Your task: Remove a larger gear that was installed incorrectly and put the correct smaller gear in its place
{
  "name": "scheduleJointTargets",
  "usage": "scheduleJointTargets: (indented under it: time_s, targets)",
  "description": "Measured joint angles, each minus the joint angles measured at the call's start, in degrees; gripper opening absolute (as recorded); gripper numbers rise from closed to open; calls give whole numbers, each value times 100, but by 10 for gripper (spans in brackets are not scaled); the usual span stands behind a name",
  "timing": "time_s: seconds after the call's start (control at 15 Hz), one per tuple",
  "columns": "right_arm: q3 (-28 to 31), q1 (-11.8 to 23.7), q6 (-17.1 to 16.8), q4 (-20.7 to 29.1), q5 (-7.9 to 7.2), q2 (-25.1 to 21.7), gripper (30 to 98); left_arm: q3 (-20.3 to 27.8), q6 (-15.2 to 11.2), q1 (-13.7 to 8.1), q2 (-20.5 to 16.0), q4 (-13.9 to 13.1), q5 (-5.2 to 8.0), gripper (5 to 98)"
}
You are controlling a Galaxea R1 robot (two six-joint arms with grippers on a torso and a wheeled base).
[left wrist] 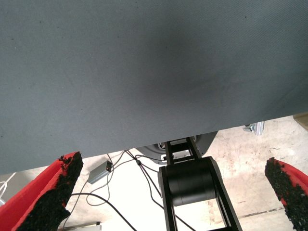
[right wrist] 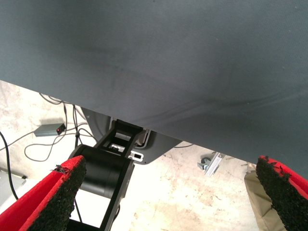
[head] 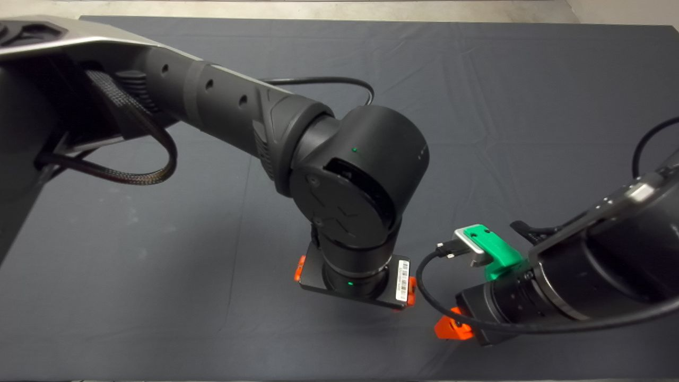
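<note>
— So where are the gears?

— Neither the larger gear nor the smaller gear shows in any view; the bare stretches of the dark mat (head: 504, 79) carry nothing.

— And the left gripper (head: 354, 281)?

— It sits low in the centre of the head view, pointing straight down at the mat, mostly hidden under its own wrist. In its wrist view the two red fingers (left wrist: 53, 192) with black pads stand wide apart, nothing between them. Between them lies the mat's edge, and beyond it pale floor with cables, a small grey box (left wrist: 98, 172) and a black part of the robot's frame (left wrist: 192, 185).

— The right gripper (head: 451, 328)?

— At the lower right of the head view, close beside the left one, only an orange-red tip showing under the arm. Its fingers (right wrist: 53, 197) are likewise spread and empty. Its wrist view shows the mat edge, floor, cables and the same grey box (right wrist: 48, 130).
</note>
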Motion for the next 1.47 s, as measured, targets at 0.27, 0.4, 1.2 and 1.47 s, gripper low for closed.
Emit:
scheduleJointTargets:
  time_s: [0.27, 0.4, 1.2, 1.47]
  targets:
    - [39, 1, -73, 0, 11, -59, 934, -3, 0, 0, 0, 0, -18, 977]
    - [136, 1, -185, -1, 25, -329, 934, -113, 88, 0, 1, -2, -23, 977]
    - [171, 80, -3954, 0, -27, -4351, 934, -2050, 610, 0, 50, 288, -35, 977]
    - [37, 262, -4197, 18, 26, -4388, 934, -2279, 677, 5, 34, 663, -33, 977]
